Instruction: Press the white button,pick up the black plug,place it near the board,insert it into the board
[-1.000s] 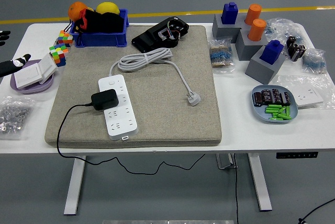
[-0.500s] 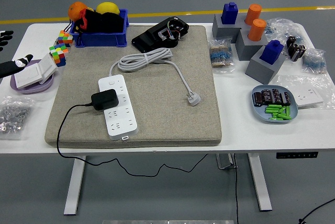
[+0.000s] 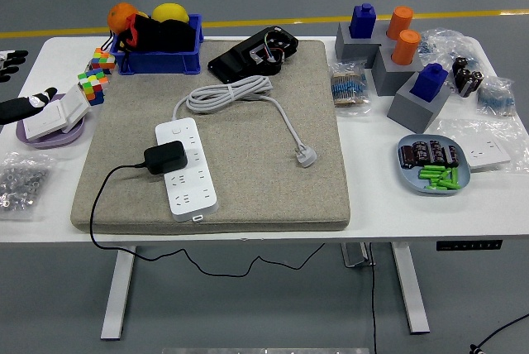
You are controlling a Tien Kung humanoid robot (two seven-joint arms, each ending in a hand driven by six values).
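Head view shows the left hand [image 3: 23,106] at the table's left edge, fingers extended and holding nothing, over a purple dish [image 3: 51,133]. Well to its right, the black plug [image 3: 164,156] sits on the white power strip [image 3: 187,168].

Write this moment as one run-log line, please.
left hand: at table's left edge, holding nothing | black plug: seated in white power strip on beige mat | right hand: out of view

Blue bin [image 3: 157,60] beside puzzle cubes [image 3: 97,74].
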